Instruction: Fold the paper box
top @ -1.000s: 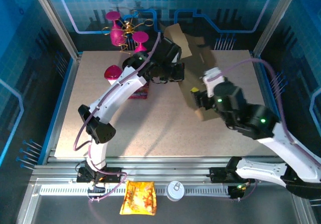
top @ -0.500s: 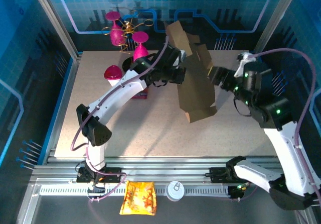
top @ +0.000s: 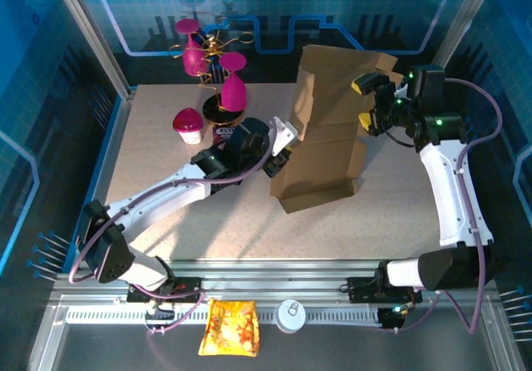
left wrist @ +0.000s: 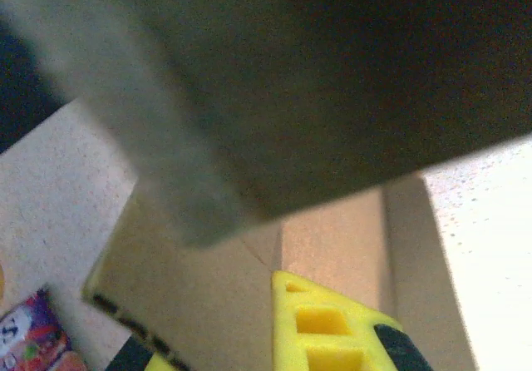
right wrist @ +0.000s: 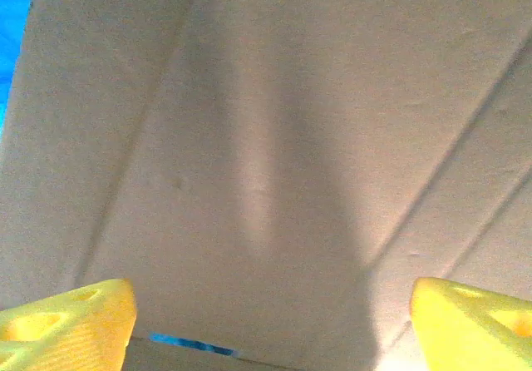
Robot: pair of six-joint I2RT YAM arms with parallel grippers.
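The paper box (top: 320, 130) stood tall right of centre in the overhead view, its lower end on the speckled beige table (top: 349, 230) and its top reaching the blue back wall. It was plain brown cardboard, unprinted, and creases divided it into stacked panels.

The left gripper (top: 281, 148) met the box's lower left edge and the right gripper (top: 364, 102) met its upper right edge. Upper left of the box stood glossy pink goblets (top: 233, 95), close behind the left arm. At the bottom of the frame, off the table on the metal rail, lay a crinkled yellow-orange packet (top: 231, 328) beside a round silver lid (top: 291, 314).

The left wrist view showed what the overhead view hid: a dark, blurred cardboard panel overhead, a corrugated cut edge at lower left, and a colourful printed packet (left wrist: 29, 346) in the bottom left corner. One yellow, cut-out finger (left wrist: 328, 325) lay against the cardboard and the other sat at the bottom edge, on its far side. They gripped the cardboard.

In the right wrist view, matte cardboard crossed by diagonal creases filled the frame, and the yellow fingers (right wrist: 66, 317) sat in the two bottom corners, spread wide.
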